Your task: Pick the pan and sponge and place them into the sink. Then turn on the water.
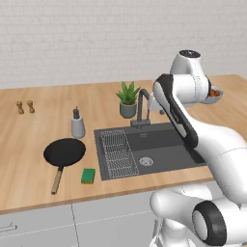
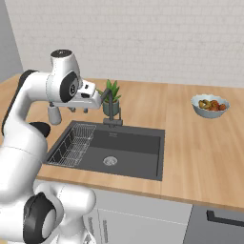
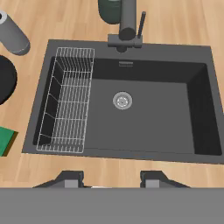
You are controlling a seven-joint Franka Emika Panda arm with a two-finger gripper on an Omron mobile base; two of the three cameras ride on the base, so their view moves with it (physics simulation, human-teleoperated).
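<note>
Wooden desk (image 1: 34, 140) runs under everything in my left base view. I have the hand (image 1: 153, 102) high above the back of the sink (image 1: 164, 159), close by the faucet (image 1: 141, 107). The pan (image 1: 64, 152) lies flat on the desk well off to the hand's left, handle pointing toward the desk's front edge, and the sponge (image 1: 88, 175) sits just beside it, between the pan and the sink's near corner. Neither has been moved into the basin, so I judge nothing of the task is done yet: both picks and the water are all left.

From the right base view, the hand (image 2: 97, 98) hangs over the sink's (image 2: 143, 159) far edge next to the faucet (image 2: 111, 106). No stream falls from the spout.

Looking through the hand view, the hand (image 3: 112, 180) points straight down at the sink (image 3: 144, 127), drain below it and the wire rack (image 3: 68, 103) to one side. Its fingers (image 3: 70, 179) stand partly spread with nothing between them. The pan (image 3: 5, 81) and sponge (image 3: 5, 141) peek in at the left edge.
</note>
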